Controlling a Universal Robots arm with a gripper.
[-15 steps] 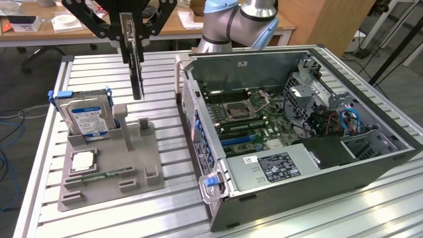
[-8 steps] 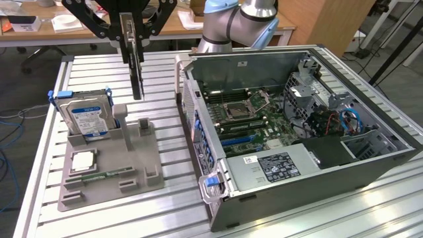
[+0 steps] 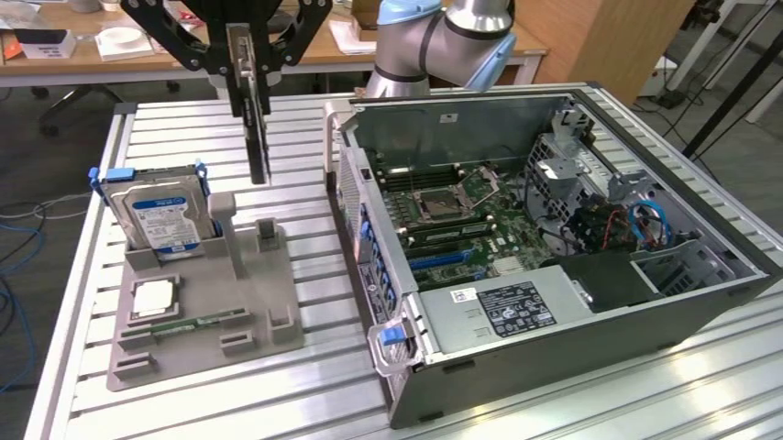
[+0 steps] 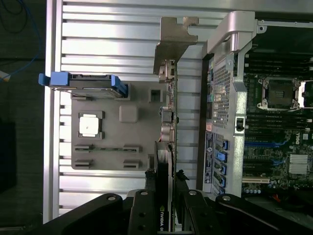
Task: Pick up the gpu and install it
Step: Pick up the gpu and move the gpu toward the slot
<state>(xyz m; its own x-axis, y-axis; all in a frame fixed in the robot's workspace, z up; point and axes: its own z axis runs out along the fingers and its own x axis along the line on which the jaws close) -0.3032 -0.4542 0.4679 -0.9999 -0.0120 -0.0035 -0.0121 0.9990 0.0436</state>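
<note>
One card, one hand: the gpu (image 3: 257, 137) is clamped between the fingers of the hand (image 3: 249, 62), pinched flat across its two faces. It hangs edge-on in the air, long axis roughly level, clear of the tabletop (image 3: 306, 394)

Position: over the strip between the grey holder tray (image 3: 251, 316) and the open computer case (image 3: 575, 302), nearer the tray. It looks apart from both

Wrist view: the card (image 4: 166, 147) runs straight out from the hand (image 4: 164, 196), and the silver end bracket (image 4: 173, 46) is at the far end, away from the grip

Task state, my read: pick is done, install isn't. The card is outside the case, nowhere near the motherboard (image 3: 453, 215). Hard drive (image 3: 157, 215), cpu (image 3: 153, 298) and memory stick (image 3: 196, 323) sit in the tray

Handling, judgement only:
- stiff board, won't flex much; modest weight, mostly in the cooler block
- gripped near one end, so most of the length overhangs and it could pivot in the pinch if bumped
- faces look smooth, so some slip risk
- fragile spots: contact edge, small parts on the green board, thin bracket tab
- best hold is across cooler and board faces, as now, off the contact edge and the bracket
</note>
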